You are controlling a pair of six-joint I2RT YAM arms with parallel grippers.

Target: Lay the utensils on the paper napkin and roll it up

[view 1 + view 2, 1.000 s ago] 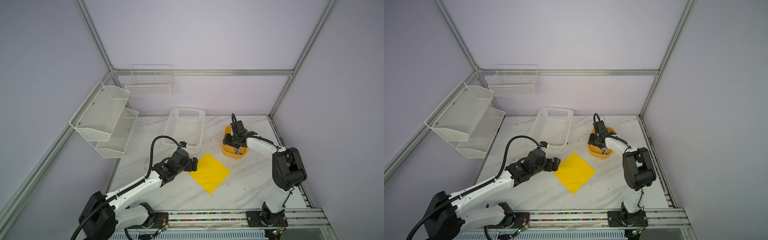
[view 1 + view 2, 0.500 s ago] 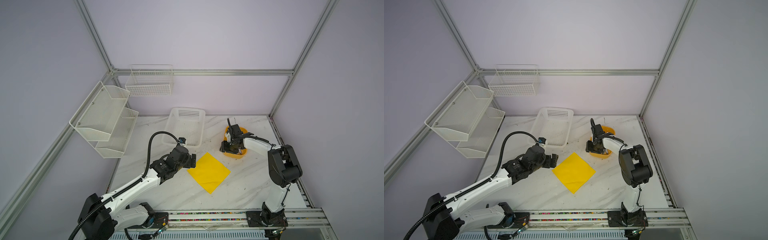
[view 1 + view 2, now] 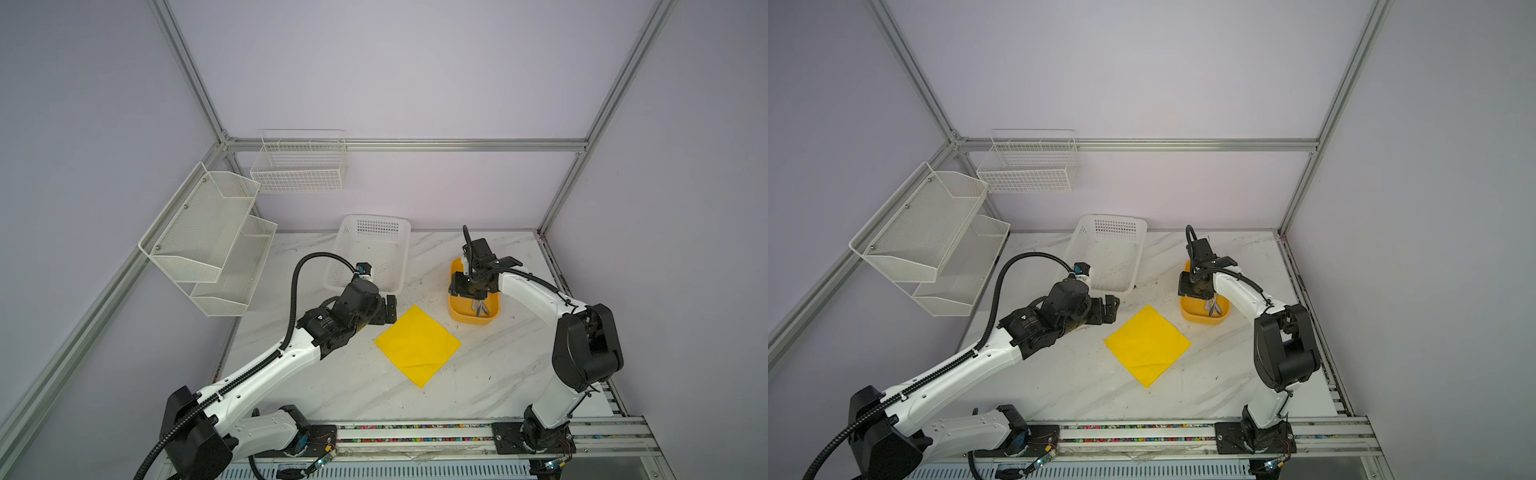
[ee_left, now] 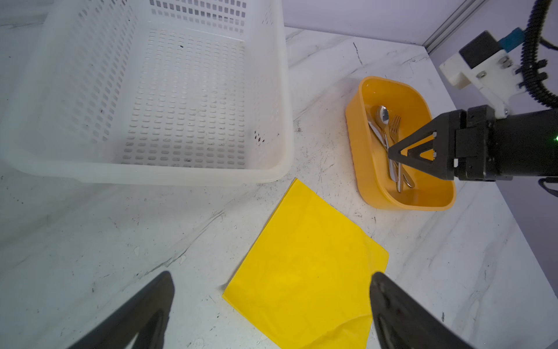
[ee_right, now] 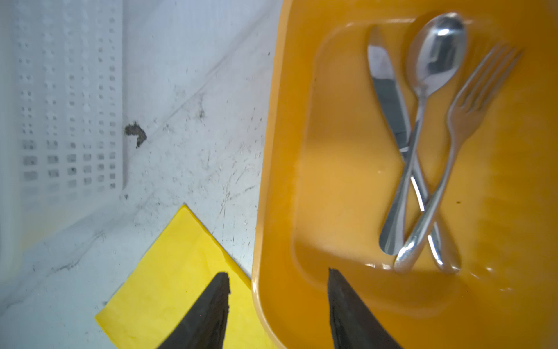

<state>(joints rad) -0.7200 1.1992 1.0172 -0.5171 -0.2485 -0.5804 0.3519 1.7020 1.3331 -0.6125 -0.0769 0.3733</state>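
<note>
The yellow paper napkin (image 3: pixel 417 345) (image 3: pixel 1147 345) lies flat on the marble table, a corner pointing at the orange tub (image 3: pixel 454 309). The utensils (image 5: pixel 422 145), a knife, a spoon and a fork, lie crossed on the tub's floor (image 4: pixel 388 136). My right gripper (image 5: pixel 277 272) hangs open over the tub's napkin-side wall, one finger outside above the napkin (image 5: pixel 181 287) and one inside the tub, touching no utensil. My left gripper (image 4: pixel 271 274) is wide open and empty, high beside the napkin's (image 4: pixel 305 266) left corner (image 3: pixel 390 309).
A white perforated basket (image 3: pixel 370 253) (image 4: pixel 151 90) stands behind the napkin, close to my left gripper. White mesh shelves (image 3: pixel 208 237) and a wire basket (image 3: pixel 299 166) hang on the left and back walls. Bare marble lies in front of the napkin.
My right gripper has shifted from above the tub's middle to its napkin-side wall. My left gripper has drawn back a little toward the white basket, jaws wider.
</note>
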